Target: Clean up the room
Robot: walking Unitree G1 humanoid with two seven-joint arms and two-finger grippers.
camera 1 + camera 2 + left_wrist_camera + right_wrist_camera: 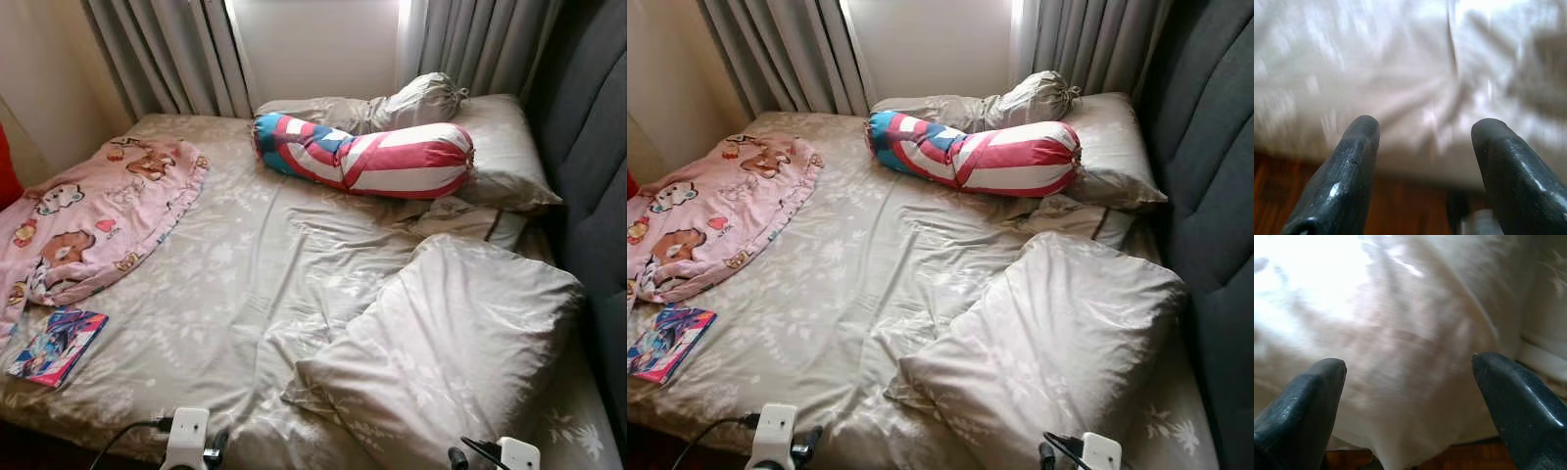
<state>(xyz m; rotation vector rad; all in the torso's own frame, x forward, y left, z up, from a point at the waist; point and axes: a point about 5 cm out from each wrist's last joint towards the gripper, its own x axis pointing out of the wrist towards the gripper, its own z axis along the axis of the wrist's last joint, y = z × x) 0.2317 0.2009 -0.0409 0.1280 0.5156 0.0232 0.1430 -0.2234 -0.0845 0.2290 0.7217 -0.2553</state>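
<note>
Plainly, stage: nothing is picked up yet; the robot stands at the side of the bed (245,294), both arms held low at its near edge, likely sizing up what to tidy first.
Left gripper (1425,142): fingers spread wide, nothing between them, aimed at the sheet just over the mattress edge.
Right gripper (1408,382): equally wide apart and empty, facing the big pillow (451,343).
Big pillow: lies askew across the near right part of the bed, out of line with the headboard (593,147), so it looks like something to straighten.
Striped bolster (367,157): red, white and blue, lying across the far side against two more pillows (500,147).
Pink blanket (93,220): bunched at the left edge, spilling over the side.
Book (57,347): colourful cover, flat near the left front corner, just beside the blanket.
Surface: beige leaf-print sheet, heavily wrinkled.
Room: grey curtains (167,54) framing a bright window, dark padded headboard on the right, wooden floor (1400,205) below the bed.
</note>
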